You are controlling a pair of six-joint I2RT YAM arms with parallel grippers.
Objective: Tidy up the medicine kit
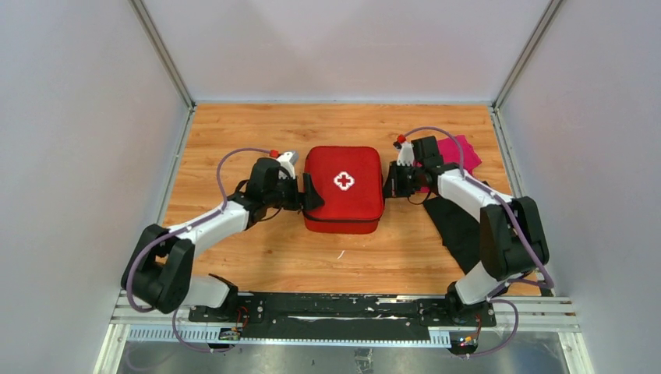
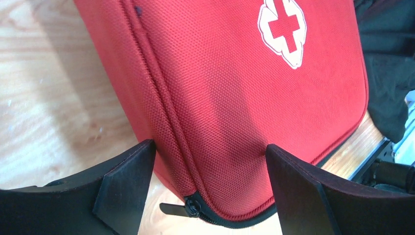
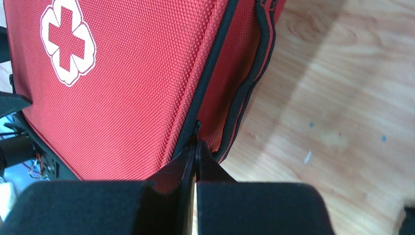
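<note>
Risk: medicine kit (image 1: pixel 343 188) may skid if right claw (image 3: pixel 196 146), pinched on zip tab (image 3: pixel 197 129), tugs while wide-open left claw (image 2: pixel 209 145) only straddles its corner.

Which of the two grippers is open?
The left gripper: its fingers stand wide apart by the medicine kit; the right gripper is pinched shut.
</note>
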